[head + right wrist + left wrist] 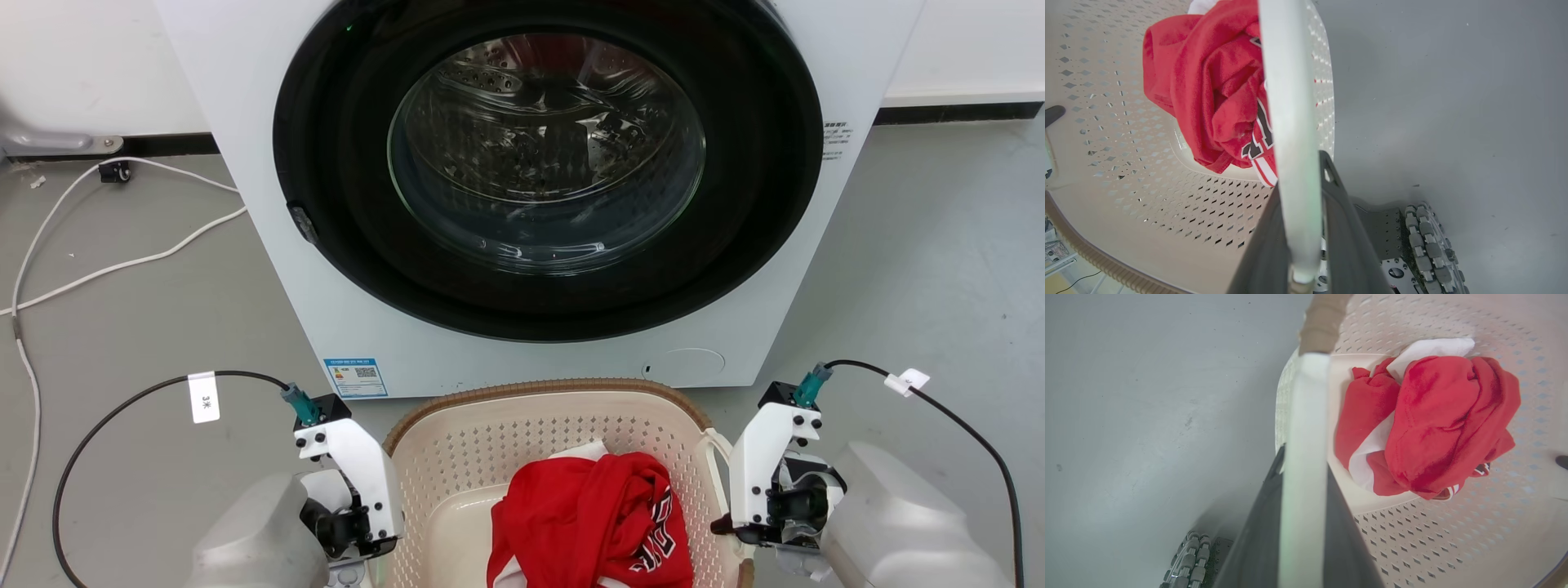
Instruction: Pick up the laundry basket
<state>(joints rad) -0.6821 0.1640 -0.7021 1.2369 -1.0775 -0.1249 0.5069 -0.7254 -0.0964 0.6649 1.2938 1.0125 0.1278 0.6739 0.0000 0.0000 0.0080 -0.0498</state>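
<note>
Partly offscreen, laundry basket (490, 457).

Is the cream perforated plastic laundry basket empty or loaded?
Loaded, not full: one crumpled red-and-white garment lies on the floor of the laundry basket, with bare perforated walls around it.

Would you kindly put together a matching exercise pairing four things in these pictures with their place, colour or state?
Things:
1. laundry basket
2. red garment
3. washer door
4. white cable

Descriptions:
A. shut, round glass
B. trailing over the floor
C. cream with a brown rim
D. crumpled inside the basket

Pairs: 1-C; 2-D; 3-A; 4-B
</note>
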